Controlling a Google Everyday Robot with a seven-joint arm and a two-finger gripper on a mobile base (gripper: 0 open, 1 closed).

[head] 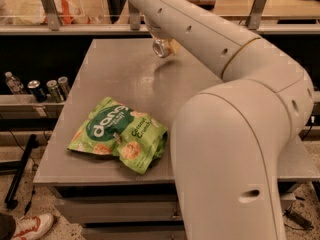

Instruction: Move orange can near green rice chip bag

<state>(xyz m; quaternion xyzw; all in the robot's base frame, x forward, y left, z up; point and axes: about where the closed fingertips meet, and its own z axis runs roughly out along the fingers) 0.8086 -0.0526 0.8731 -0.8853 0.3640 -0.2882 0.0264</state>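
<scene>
The orange can (163,48) lies on its side with a silver end facing the camera, near the table's far edge, a little above the surface, with a shadow under it. My gripper (158,38) is at the end of the big white arm (235,114). It is mostly hidden behind the arm and is shut on the can from above. The green rice chip bag (118,134) lies flat near the table's front left, well apart from the can.
The grey table (115,79) ends at the front edge just below the bag. A side shelf on the left holds dark cans (49,89) and a clear bottle (13,82). A railed counter (65,28) runs behind the table.
</scene>
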